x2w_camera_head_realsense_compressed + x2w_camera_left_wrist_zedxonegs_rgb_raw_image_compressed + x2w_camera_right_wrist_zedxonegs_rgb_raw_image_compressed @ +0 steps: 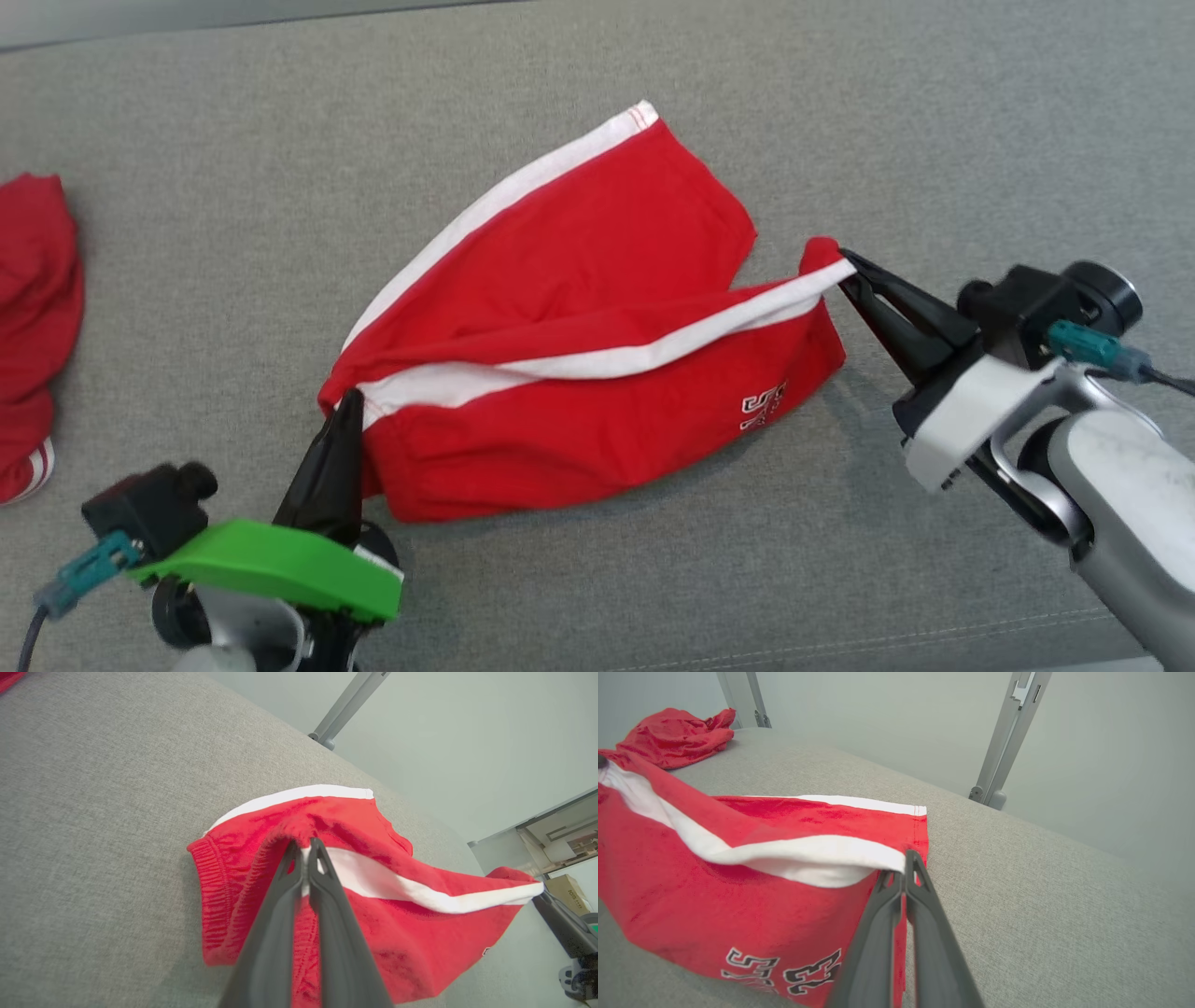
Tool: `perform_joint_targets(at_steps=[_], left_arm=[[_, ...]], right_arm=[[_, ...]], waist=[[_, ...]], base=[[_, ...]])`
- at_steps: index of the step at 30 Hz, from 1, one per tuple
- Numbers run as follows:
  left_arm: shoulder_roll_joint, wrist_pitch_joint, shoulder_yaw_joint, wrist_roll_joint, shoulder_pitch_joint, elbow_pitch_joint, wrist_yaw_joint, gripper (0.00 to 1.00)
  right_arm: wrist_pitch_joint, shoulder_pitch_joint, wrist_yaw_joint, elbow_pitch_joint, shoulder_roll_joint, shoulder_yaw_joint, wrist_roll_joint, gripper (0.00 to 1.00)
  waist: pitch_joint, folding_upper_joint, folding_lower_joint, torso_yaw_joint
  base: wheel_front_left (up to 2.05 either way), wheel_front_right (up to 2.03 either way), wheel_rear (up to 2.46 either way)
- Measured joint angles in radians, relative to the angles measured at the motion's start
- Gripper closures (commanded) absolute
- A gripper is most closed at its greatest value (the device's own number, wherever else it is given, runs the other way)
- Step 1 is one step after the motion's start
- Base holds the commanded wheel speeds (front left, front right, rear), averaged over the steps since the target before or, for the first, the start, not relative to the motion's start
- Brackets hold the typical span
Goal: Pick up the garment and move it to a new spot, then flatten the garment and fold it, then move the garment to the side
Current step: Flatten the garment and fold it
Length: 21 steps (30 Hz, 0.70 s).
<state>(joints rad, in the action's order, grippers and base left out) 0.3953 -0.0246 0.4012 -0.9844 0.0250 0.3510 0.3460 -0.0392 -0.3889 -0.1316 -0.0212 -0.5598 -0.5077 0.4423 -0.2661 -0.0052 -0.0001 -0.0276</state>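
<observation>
The garment [597, 280] is a pair of red shorts with white side stripes and a white number print, partly lifted off the grey surface [840, 112]. My left gripper [347, 399] is shut on the garment's waistband end at the lower left; the left wrist view has the garment [397, 924] bunched around the closed gripper [306, 845]. My right gripper [845, 266] is shut on the hem of one leg at the right. From the right wrist, the garment [738, 896] hangs from my gripper [903, 861], the white stripe sagging between both grips. The other leg lies flat behind.
Another red garment [33, 317] lies crumpled at the left edge of the grey surface, also visible as a red heap [675, 737] in the right wrist view. Metal frame posts [1008, 737] stand past the far edge.
</observation>
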Motion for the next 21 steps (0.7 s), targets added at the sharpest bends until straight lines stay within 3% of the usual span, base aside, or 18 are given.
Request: perform_joint_targets(at_steps=[4,8,21], left_arm=[[-0.064,0.028,-0.003,-0.013,-0.176,-0.1,0.002,1.0],[-0.101,-0.003,-0.039,-0.02,-0.245,-0.17,0.008,1.0],[-0.158,-0.022,-0.009,-0.017,-0.355,-0.291,-0.031,1.0]], right_arm=[[0.012,-0.241,0.0,0.173,-0.016,-0.157,0.071,1.0],[-0.011,-0.394,0.0,0.303,0.017,-0.251,0.131,1.0],[-0.035,-0.708,0.0,0.594,0.012,-0.437,0.282,1.0]], waist=[[-0.103,0.0,0.0,0.027],[-0.153,0.0,0.0001,0.072],[-0.201,0.0,0.0001,0.201]], base=[[0.0,0.0,0.0],[0.0,0.0,0.0],[0.0,0.0,0.0]])
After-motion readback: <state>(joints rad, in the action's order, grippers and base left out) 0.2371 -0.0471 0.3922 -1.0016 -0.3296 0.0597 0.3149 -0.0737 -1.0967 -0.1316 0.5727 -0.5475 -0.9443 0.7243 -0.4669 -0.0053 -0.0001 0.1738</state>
